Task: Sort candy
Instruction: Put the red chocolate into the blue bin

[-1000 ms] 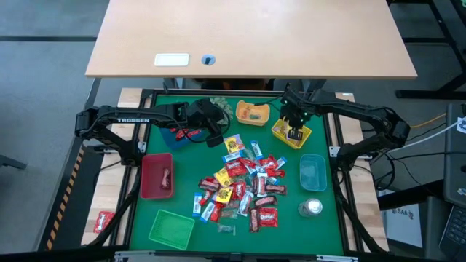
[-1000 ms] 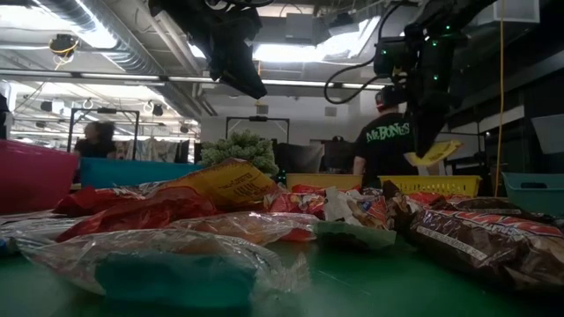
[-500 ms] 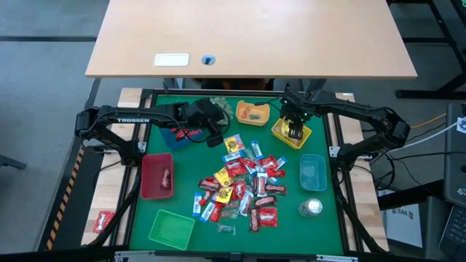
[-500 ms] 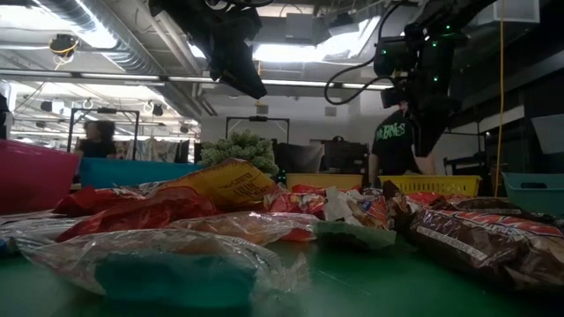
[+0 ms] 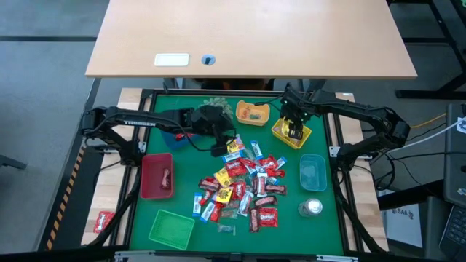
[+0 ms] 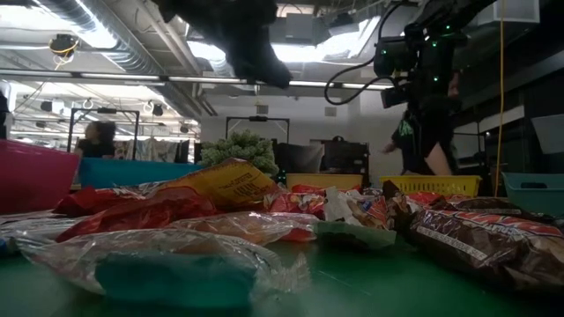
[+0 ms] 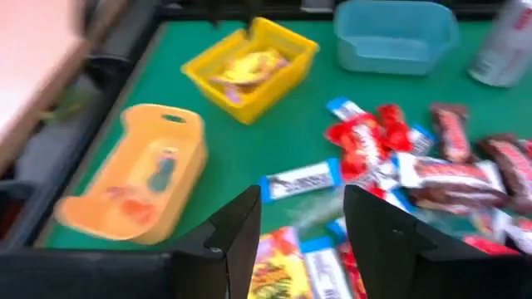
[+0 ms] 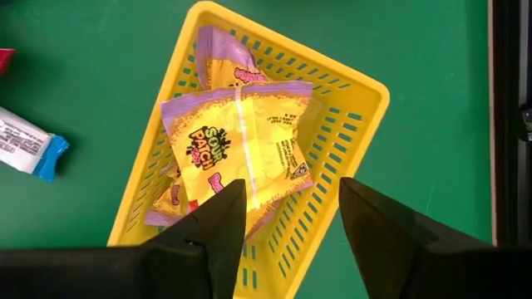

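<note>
The candy (image 5: 240,182) lies in a loose heap of red, yellow, blue-white and brown packets on the green mat's middle. My left gripper (image 5: 222,148) hangs open above the heap's far left edge, with nothing between its fingers (image 7: 303,241). My right gripper (image 5: 293,131) stands open, pointing down over the yellow basket (image 5: 291,135). Under it, yellow-and-purple packets (image 8: 241,141) lie flat in the basket (image 8: 332,124), clear of the fingers.
Trays ring the heap: red (image 5: 158,176) and green (image 5: 172,228) at the left, orange (image 5: 253,111) at the far edge, light blue (image 5: 313,172) at the right, near a silver can (image 5: 312,207). A spiky plant ball (image 5: 215,104) sits at the far edge.
My right gripper has let go of a yellow packet that hung from it, and the packet has dropped into the yellow basket. My left gripper has swung toward the table's right, from beside the dark blue tray to over the heap's far left edge, tipping slightly.
</note>
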`<action>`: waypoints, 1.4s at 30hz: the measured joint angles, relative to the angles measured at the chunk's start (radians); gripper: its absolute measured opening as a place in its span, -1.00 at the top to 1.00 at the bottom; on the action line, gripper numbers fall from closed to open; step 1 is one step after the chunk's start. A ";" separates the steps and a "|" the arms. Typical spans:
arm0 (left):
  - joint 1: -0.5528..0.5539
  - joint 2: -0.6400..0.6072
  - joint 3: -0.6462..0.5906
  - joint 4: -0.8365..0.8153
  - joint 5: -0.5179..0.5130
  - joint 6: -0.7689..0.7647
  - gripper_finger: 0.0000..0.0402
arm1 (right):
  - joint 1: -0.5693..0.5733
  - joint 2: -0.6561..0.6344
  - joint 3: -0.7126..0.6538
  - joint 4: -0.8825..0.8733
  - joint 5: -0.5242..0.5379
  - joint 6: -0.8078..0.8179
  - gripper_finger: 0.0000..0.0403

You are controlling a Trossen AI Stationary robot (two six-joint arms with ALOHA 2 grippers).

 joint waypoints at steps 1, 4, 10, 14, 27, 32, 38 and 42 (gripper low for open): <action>-0.006 0.017 0.000 0.029 0.018 0.000 0.18 | 0.000 0.000 0.000 0.001 0.000 0.000 0.04; -0.029 0.069 0.000 0.068 0.057 0.000 0.12 | 0.000 0.000 0.000 0.000 -0.001 0.000 0.04; -0.068 0.192 0.001 0.136 0.068 0.004 0.09 | 0.000 0.000 0.000 0.001 -0.009 0.000 0.04; -0.084 0.269 0.000 0.154 0.068 0.005 0.09 | 0.000 0.000 0.000 0.001 -0.009 0.002 0.04; -0.089 0.423 0.000 0.160 0.062 0.008 0.09 | 0.000 0.000 0.000 0.000 -0.027 0.027 0.04; -0.090 0.437 0.000 0.146 0.063 0.026 0.15 | 0.000 0.000 0.000 0.000 -0.028 0.027 0.04; -0.089 0.437 0.000 0.147 0.063 0.031 0.41 | 0.000 0.000 0.000 0.000 -0.028 0.027 0.04; -0.089 0.437 0.000 0.146 0.064 0.031 0.60 | 0.000 0.000 0.000 0.001 -0.028 0.027 0.04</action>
